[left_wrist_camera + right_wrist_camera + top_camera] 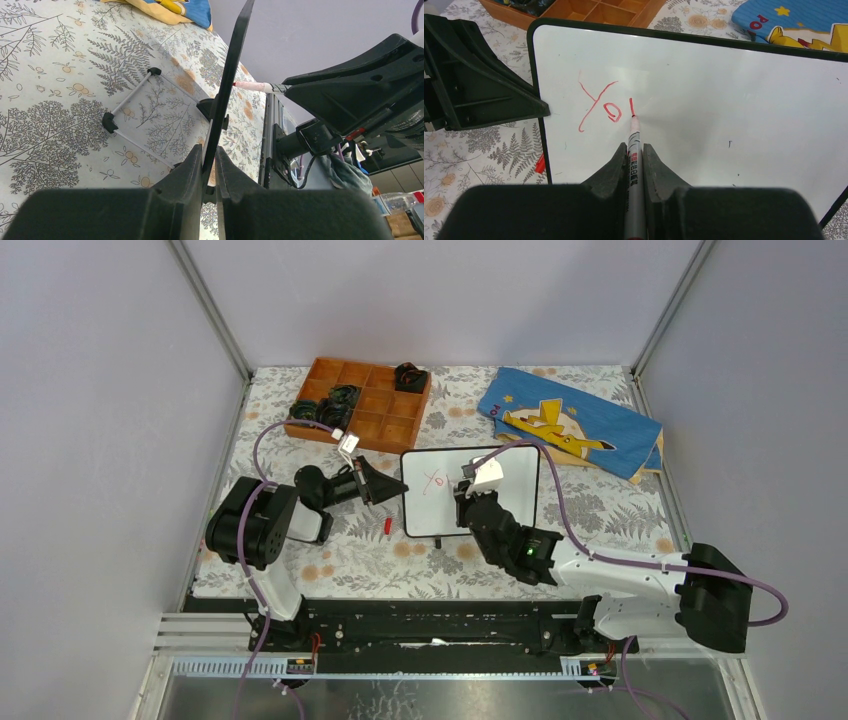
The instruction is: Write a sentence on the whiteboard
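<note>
The whiteboard is located at the centre of the table, between the two arms, and is stood upright. Its left edge is pinched between the fingers of the left gripper. The marker is clamped in the right gripper, with its long axis in line with the fingers and pointed straight at the board face. The tip is pressed against the board at the foot of a short red stroke.

The blank face lies to the right of the tip, along the long axis of the board, so the next stroke is judged to be carried rightward. The right arm is the nearer one to that area.

Counted items:
- whiteboard: one
- marker: one
- the sentence: two finished letters, "Y" and "o", and one stroke
- red cap, lying on the table: one
- wooden tray: one
- blue cloth: one
</note>
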Motion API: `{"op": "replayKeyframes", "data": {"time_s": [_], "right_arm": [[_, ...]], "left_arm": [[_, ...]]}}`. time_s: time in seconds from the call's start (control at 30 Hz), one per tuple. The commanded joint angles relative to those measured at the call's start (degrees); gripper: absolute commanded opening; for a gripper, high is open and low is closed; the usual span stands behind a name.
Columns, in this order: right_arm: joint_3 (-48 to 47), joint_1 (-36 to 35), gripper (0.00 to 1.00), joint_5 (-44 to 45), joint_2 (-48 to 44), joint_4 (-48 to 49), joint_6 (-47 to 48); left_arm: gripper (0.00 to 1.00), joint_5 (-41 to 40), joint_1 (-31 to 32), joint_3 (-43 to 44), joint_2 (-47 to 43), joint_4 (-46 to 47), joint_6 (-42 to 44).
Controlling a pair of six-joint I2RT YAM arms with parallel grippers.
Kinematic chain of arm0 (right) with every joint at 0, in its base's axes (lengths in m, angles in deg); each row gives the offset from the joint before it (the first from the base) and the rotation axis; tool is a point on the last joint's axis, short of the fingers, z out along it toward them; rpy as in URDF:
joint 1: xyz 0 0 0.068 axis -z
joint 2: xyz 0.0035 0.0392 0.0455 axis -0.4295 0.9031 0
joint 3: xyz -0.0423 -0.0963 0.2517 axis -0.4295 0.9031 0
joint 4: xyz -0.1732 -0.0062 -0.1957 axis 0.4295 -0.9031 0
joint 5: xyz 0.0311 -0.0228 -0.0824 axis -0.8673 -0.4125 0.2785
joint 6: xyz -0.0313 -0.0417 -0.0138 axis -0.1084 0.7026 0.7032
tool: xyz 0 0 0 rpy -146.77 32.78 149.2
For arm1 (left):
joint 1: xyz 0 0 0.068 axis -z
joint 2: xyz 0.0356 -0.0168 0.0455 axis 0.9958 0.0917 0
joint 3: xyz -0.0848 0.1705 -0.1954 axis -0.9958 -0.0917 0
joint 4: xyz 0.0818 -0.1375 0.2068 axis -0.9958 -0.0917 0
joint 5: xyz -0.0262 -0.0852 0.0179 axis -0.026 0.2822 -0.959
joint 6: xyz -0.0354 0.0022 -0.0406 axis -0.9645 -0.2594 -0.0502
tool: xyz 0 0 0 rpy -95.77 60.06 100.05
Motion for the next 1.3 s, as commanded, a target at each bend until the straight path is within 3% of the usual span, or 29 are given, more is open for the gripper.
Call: {"op": "replayKeyframes", "data": {"time_s": [0.0,1.27], "right_arm": [[0.38,0.61,0.00,-0.11,-1.36,-1.20,-1.20],[-2.29,0.86,0.00,4.66,-1.94,-1.64,1.69]], "left_arm": [[0.18,0.51,0.48,0.67,-1.10,1.08,0.71],[0.18,0.55,0.97,0.65,-1.58,0.01,1.50]]}}
